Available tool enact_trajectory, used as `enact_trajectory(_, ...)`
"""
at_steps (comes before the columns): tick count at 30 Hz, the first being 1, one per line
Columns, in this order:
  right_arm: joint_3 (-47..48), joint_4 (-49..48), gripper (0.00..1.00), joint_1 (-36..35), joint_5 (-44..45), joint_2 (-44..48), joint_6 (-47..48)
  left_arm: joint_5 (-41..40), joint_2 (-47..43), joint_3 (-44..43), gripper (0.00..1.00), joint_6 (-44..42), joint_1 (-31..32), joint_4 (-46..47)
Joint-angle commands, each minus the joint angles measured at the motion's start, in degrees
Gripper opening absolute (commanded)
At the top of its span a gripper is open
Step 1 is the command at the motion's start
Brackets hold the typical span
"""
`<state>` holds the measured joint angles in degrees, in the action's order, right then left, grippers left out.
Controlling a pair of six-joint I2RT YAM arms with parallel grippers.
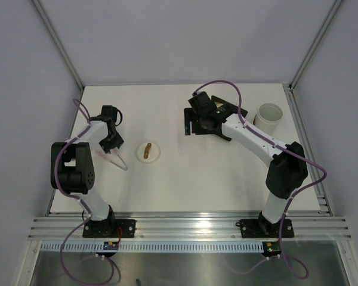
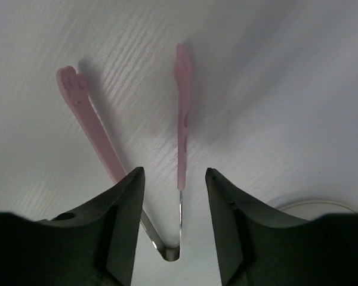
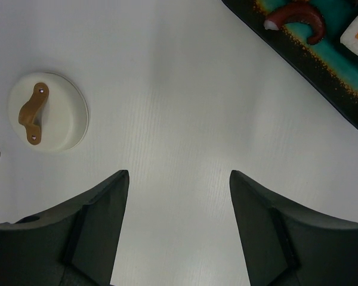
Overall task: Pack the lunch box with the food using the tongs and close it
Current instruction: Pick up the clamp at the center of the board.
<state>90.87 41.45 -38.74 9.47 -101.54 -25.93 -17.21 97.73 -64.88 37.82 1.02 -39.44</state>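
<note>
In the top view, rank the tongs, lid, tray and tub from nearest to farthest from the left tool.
1. Tongs, right at the left tool.
2. Lid, just to its right.
3. Tray, farther back and right.
4. Tub, far right.

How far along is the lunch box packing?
Done: the flat round white lid with brown handle lies off on the table. In hand: left gripper is over one arm of the slim pink tongs, not yet clamped; right gripper open, empty. Left: move food pieces from the black tray into the white round tub, then lid it.
</note>
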Motion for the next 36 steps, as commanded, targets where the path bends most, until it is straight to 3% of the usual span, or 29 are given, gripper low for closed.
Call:
enact_trajectory(1, -0.69, -1.29, 0.76, -0.55, 0.11, 2.75, -0.79, -1.42, 1.67, -0.51, 0.45, 2.08, -0.14, 3.75)
enact_trajectory(9, -1.31, -1.02, 0.76, -0.55, 0.10, 3.36, -1.14, 0.69, 4.65, 0.46, 0.36, 2.52, -0.05, 6.13)
enact_trajectory(13, -1.66, -0.76, 0.76, -0.63, 0.63, 3.71, -1.14, 1.22, 4.14, 1.42, 0.16, 2.70, 0.13, 6.65)
enact_trajectory(17, -2.01, -0.76, 0.76, -0.55, 0.98, 4.07, -1.05, 0.43, 2.64, 1.51, 0.14, 2.17, 0.21, 6.48)
enact_trajectory(19, -2.01, -0.67, 0.76, -0.63, 0.81, 4.15, -1.22, 0.34, 2.72, 1.34, 0.00, 1.99, 0.21, 6.13)
enact_trajectory(25, -2.28, -0.32, 0.76, -0.55, 1.77, 5.73, -1.05, -2.82, -4.20, -2.34, 0.00, -0.20, 2.05, 1.49)
enact_trajectory(29, -2.36, 0.38, 0.77, -0.46, 3.44, 6.35, 0.26, -5.54, -9.92, -10.67, 0.00, -3.89, 6.01, -3.52)
enact_trajectory(33, -3.23, 2.84, 0.78, 2.17, 5.55, 7.57, 0.80, -6.87, -10.81, -17.27, 0.00, -3.46, 15.64, -9.24)
enact_trajectory(36, -7.79, 2.50, 0.79, 7.35, 5.12, 14.23, -0.08, -5.56, -9.76, -20.27, 0.00, -1.36, 22.68, -9.86)
